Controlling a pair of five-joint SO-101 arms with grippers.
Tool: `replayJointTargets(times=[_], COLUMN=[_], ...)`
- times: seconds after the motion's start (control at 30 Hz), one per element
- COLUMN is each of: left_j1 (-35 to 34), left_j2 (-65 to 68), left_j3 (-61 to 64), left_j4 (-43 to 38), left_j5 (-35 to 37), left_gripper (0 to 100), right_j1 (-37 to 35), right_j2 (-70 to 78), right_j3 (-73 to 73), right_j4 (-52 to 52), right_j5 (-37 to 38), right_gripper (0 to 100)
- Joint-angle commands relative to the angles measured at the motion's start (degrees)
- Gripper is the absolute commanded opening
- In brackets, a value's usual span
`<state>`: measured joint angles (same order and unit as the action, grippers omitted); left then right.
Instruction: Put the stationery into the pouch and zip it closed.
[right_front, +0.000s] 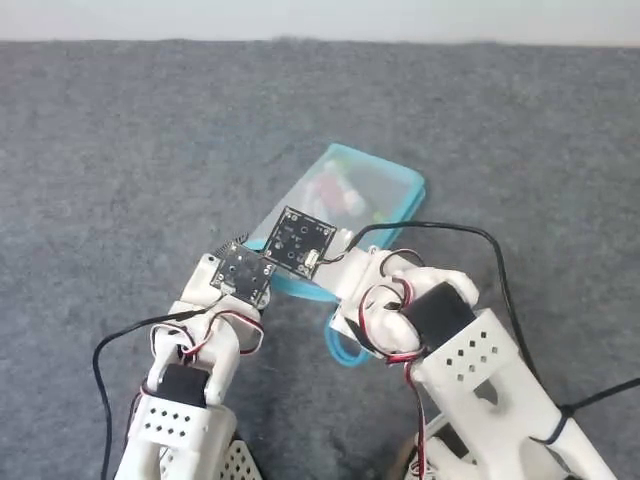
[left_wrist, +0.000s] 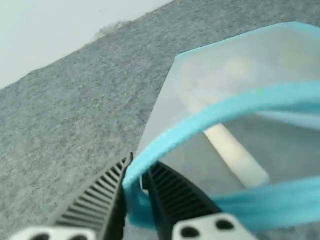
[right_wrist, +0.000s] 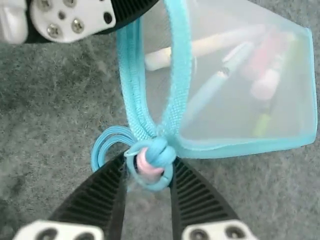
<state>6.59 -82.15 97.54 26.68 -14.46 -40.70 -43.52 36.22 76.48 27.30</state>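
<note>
Stationery (right_wrist: 260, 65) looks to be all inside the pouch (right_front: 370, 190), so I'd call that part done. Zipping is what's left. The mouth gapes open just ahead of the right gripper (right_wrist: 147, 175), which is clamped on the zipper pull (right_wrist: 149, 161) sitting right between its fingertips. The left gripper (left_wrist: 136, 192) is pinching the blue zipper tape (left_wrist: 225, 114) at the opposite end, probably to brace it.
</note>
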Motion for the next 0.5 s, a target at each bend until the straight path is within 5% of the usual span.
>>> replayJointTargets(times=[0.0,0.3,0.47], left_j1=[-6.5,-11.7,-8.7], left_j2=[0.1,0.2,0.4], left_j3=[-4.2,-10.9,-10.7], left_j4=[-1.8,9.3,9.4], left_j5=[6.3,10.7,10.7], left_gripper=[1,1,1], right_j1=[2.2,5.6,-0.7], right_j2=[-0.7,-0.3,-0.2], right_j3=[-4.0,-4.2,-4.9], right_j4=[-0.4,-1.5,-0.9], right_j5=[-0.5,-3.3,-6.4], right_gripper=[0.6,0.6,0.6])
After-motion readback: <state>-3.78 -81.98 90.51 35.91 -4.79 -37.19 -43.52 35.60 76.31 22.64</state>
